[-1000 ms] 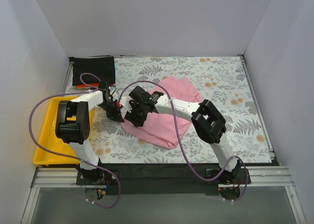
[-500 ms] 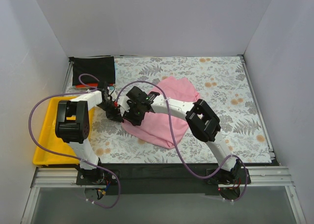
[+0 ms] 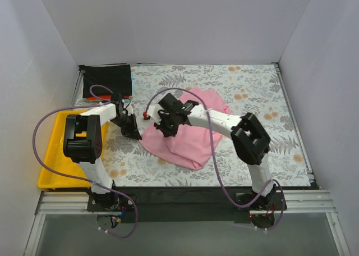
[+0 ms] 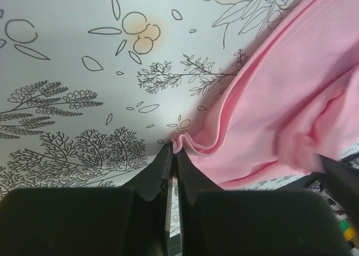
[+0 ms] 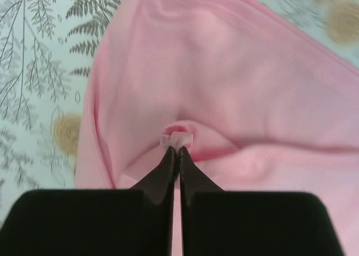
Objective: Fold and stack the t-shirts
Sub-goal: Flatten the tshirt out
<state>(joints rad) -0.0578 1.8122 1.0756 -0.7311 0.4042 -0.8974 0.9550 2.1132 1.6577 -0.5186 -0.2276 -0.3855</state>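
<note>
A light pink t-shirt (image 3: 193,135) lies crumpled in the middle of the floral table cloth (image 3: 252,87). My left gripper (image 3: 136,136) is shut on the shirt's left edge; in the left wrist view the tips (image 4: 175,150) pinch a small fold of the pink cloth (image 4: 280,99). My right gripper (image 3: 167,131) is shut on a raised pinch of the same shirt (image 5: 224,59), with a small fold of pink cloth at its tips (image 5: 178,149). A folded black t-shirt (image 3: 106,79) lies at the back left, with an orange-red edge (image 3: 96,99) showing under it.
A yellow tray (image 3: 53,155) stands at the left, partly behind the left arm. Purple cables loop over both arms. White walls close the table on three sides, and a black rail runs along the near edge.
My right gripper has shut on the pink shirt and shifted right, away from the left gripper. The left gripper has stayed put, still shut on the shirt's edge.
</note>
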